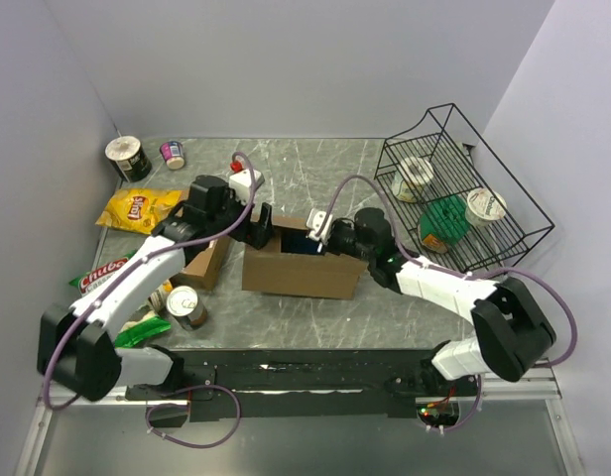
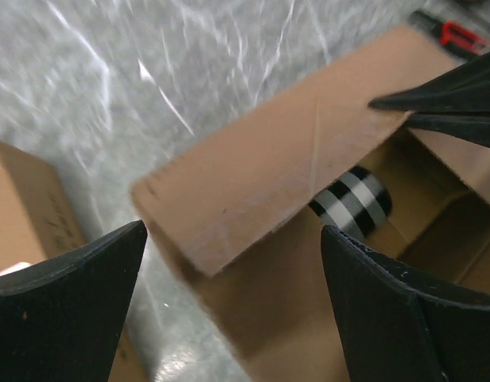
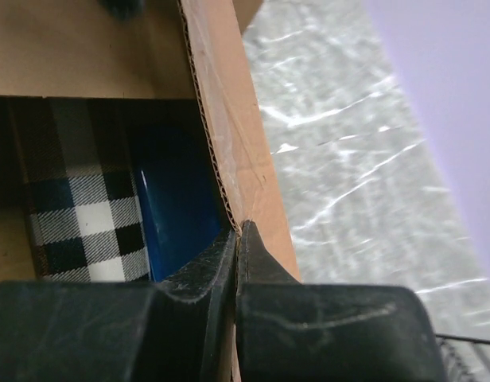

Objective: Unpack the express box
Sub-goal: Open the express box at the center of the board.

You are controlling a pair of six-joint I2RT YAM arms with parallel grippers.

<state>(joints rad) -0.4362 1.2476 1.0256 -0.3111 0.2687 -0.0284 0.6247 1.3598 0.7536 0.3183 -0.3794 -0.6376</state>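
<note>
The express box [image 1: 304, 270] is a brown carton standing open at the table's middle. My left gripper [image 1: 262, 234] hovers over its left end, open, with nothing between the fingers. In the left wrist view that gripper [image 2: 233, 231] straddles a raised flap [image 2: 261, 175], and a black-and-white checked item [image 2: 352, 203] lies inside the box. My right gripper [image 1: 321, 244] is at the box's far right rim. In the right wrist view it [image 3: 239, 231] is shut on the cardboard wall [image 3: 229, 143]. Beside the wall, inside, are a blue item [image 3: 177, 215] and the checked item [image 3: 78, 215].
A black wire basket [image 1: 504, 238] at the right holds cups and a green lid. Left of the box are a smaller carton [image 1: 204, 263], a can [image 1: 186, 302], a yellow chips bag [image 1: 137, 208], a red packet [image 1: 102, 275] and a green packet [image 1: 142, 332]. Two cups [image 1: 129, 157] stand back left.
</note>
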